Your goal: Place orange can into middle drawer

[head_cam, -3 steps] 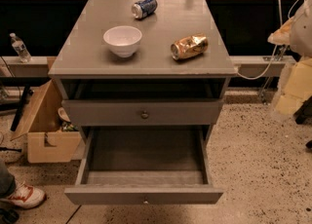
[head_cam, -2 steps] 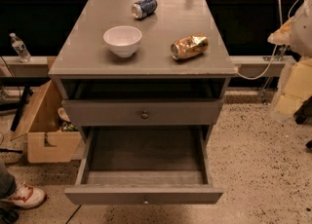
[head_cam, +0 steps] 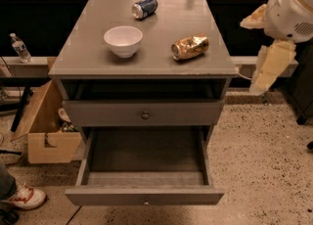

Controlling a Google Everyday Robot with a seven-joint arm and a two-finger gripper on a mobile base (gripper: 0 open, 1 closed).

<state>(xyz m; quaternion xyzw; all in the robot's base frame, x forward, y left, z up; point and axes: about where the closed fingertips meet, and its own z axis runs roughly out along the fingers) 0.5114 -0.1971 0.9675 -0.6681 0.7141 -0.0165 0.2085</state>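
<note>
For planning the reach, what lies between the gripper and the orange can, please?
Camera view: only bare cabinet top separates orange can from gripper, beyond its right edge.

— What sort of place are you in?
— You're in a robot test lab, by the look: speckled floor point(head_cam: 264, 170), a grey worktop point(head_cam: 161, 43) on drawers, a cardboard box point(head_cam: 46, 131) at left, someone's sneaker point(head_cam: 24, 197) lower left, the tool point(head_cam: 268, 70) at the right edge.

No readable text on orange can point(head_cam: 190, 46), blue can point(head_cam: 145, 8), bottle point(head_cam: 19, 48). End effector point(head_cam: 265, 77) far right, beside cabinet point(head_cam: 88, 53).
</note>
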